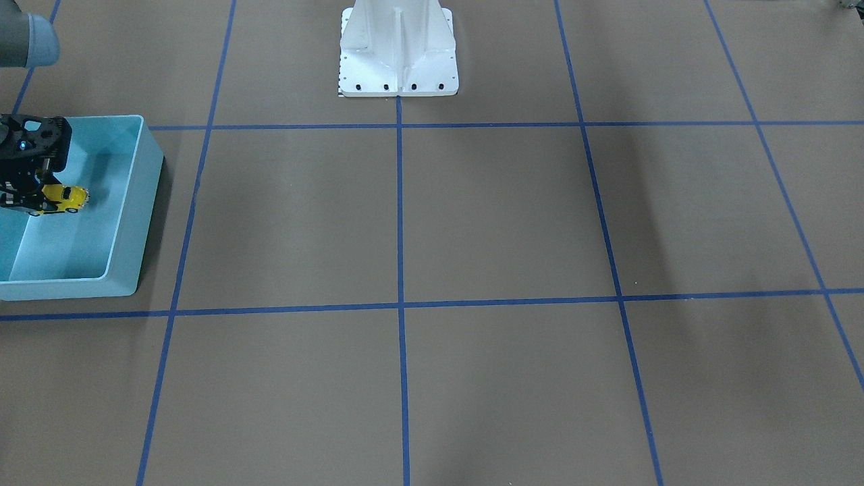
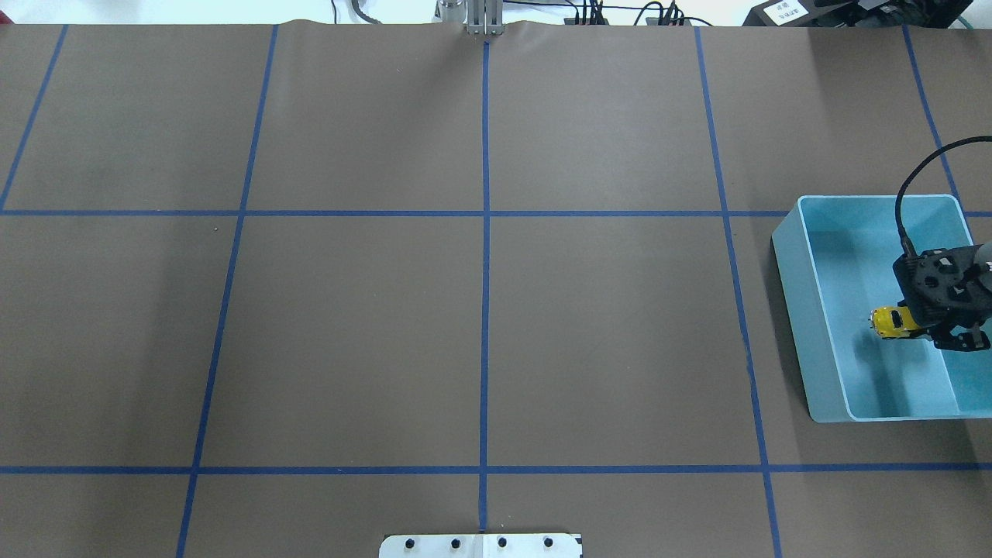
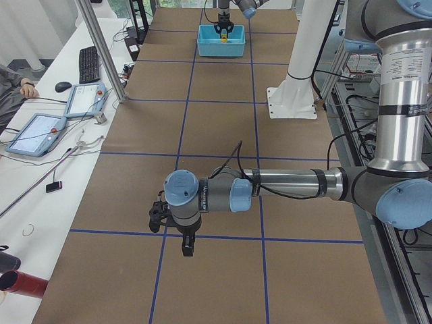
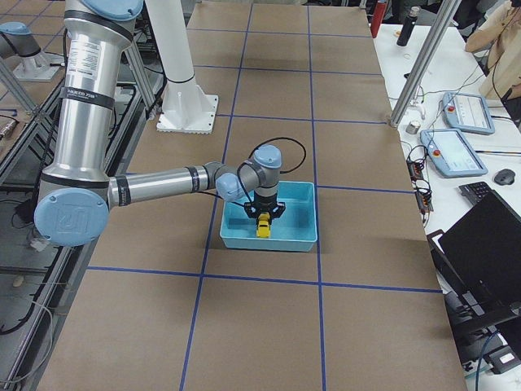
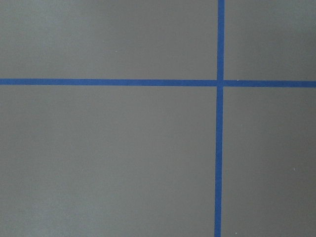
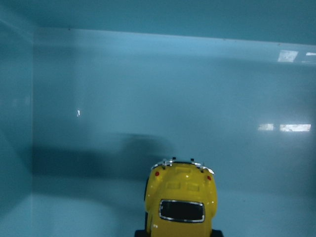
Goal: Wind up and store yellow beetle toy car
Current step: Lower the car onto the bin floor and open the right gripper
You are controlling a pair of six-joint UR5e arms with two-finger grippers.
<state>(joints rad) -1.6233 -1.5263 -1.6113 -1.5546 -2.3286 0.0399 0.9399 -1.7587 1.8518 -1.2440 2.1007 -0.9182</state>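
- We're seeing the right pincer (image 2: 908,325) reaching down inside the blue bin (image 2: 790,256) at the right edge of the overhead frame. Its fingers are opening around the yellow beetle toy car (image 2: 889,322), w/ one end of the car sticking out toward frame left.
- In the front-facing view the car (image 1: 65,198) is showing at the left edge, approx. mid-height, inside the bin (image 1: 145,162), w/ the black pincer just left of it.
- In the right wrist view the car (image 6: 181,202) is sitting at bottom centre, its red tail lights & silvery bumper pointing up-frame. We can't tell whether its wheels are touching the bin floor.
- The left pincer (image 3: 173,233) is hanging over the desk (image 2: 349,310) in the lower centre of the left-side view, well apart from the bin. We can't tell how far it's open.
- The left wrist view is showing only desk & blue tape lines (image 5: 219,82) crossing at upper right.
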